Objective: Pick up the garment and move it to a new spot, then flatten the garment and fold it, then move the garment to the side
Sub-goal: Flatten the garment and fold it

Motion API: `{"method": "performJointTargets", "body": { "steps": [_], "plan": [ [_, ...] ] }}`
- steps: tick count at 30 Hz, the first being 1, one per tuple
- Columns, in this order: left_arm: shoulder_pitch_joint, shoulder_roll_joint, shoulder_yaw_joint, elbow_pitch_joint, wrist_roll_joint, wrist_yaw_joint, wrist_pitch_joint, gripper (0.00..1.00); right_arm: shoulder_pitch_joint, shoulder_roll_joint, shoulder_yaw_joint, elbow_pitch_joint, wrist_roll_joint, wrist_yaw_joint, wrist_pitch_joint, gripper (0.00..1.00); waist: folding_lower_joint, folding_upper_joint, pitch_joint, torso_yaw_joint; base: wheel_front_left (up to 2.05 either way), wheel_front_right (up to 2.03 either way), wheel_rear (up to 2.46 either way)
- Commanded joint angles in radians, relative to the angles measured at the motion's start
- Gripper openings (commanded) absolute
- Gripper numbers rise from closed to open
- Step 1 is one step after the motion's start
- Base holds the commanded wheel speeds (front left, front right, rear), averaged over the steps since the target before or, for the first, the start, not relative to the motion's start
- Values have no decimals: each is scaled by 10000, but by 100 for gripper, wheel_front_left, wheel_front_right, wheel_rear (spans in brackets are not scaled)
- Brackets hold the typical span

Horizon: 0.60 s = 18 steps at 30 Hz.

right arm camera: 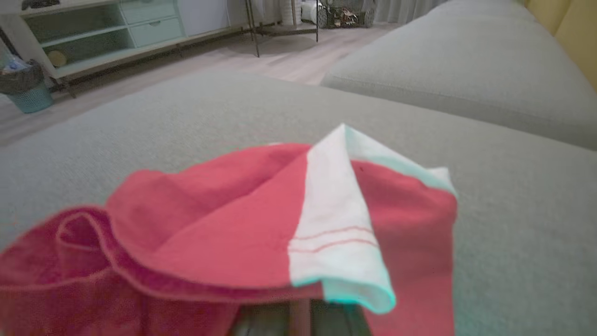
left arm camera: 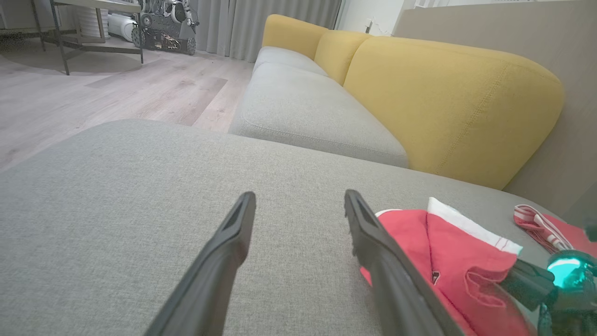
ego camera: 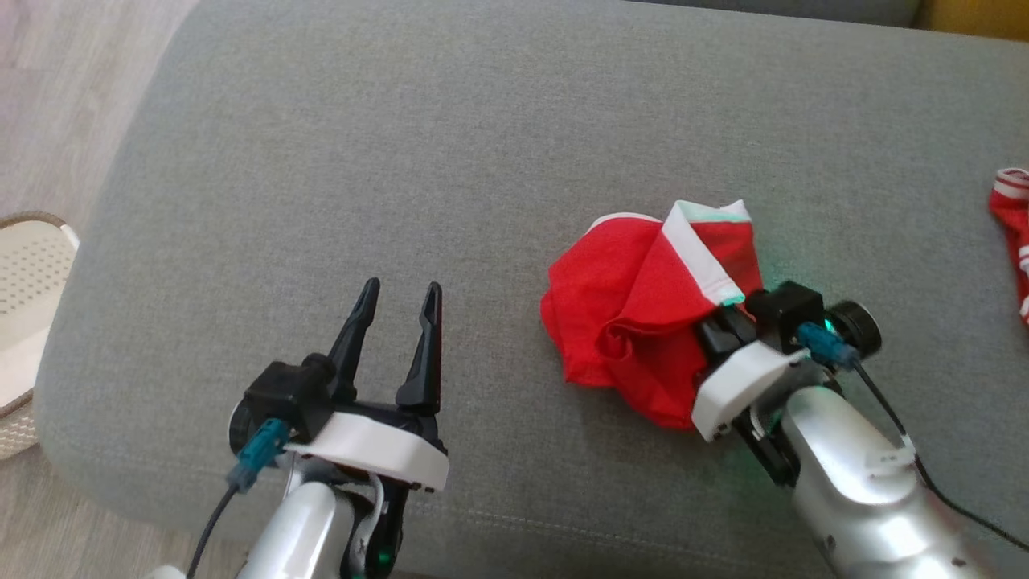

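Garment (ego camera: 635,322), red w/ white band, lies crumpled on grey sofa cushion (ego camera: 482,161), right of centre in our head view. Our right pincer (ego camera: 718,328) is clamped on its near edge, fingers tucked under the cloth. Our left pincer (ego camera: 402,285) hovers well left of it, fingers apart, holding nothing. 2nd red piece (ego camera: 1014,233) lies at far right.
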Motion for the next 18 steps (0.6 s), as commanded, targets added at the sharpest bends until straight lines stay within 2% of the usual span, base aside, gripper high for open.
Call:
{"method": "performJointTargets", "body": {
  "steps": [1, 9, 18],
  "plan": [
    [-322, 54, 237, -305, -102, 28, -59, 100, -352, 137, 233, -395, 70, -9, -108, 0, 0, 0, -6, 47, 0, 0, 0],
    [-325, 54, 123, -346, -230, 63, -59, 100, -917, 149, 803, -695, 112, -9, 405, 0, 0, 0, 148, 527, 0, 0, 0],
    [-431, 54, 122, -385, -273, 112, -59, 100, -1374, 4, 1819, 494, 568, -9, 1595, 0, 0, 0, 329, 894, 0, 0, 0]
  ]
}}
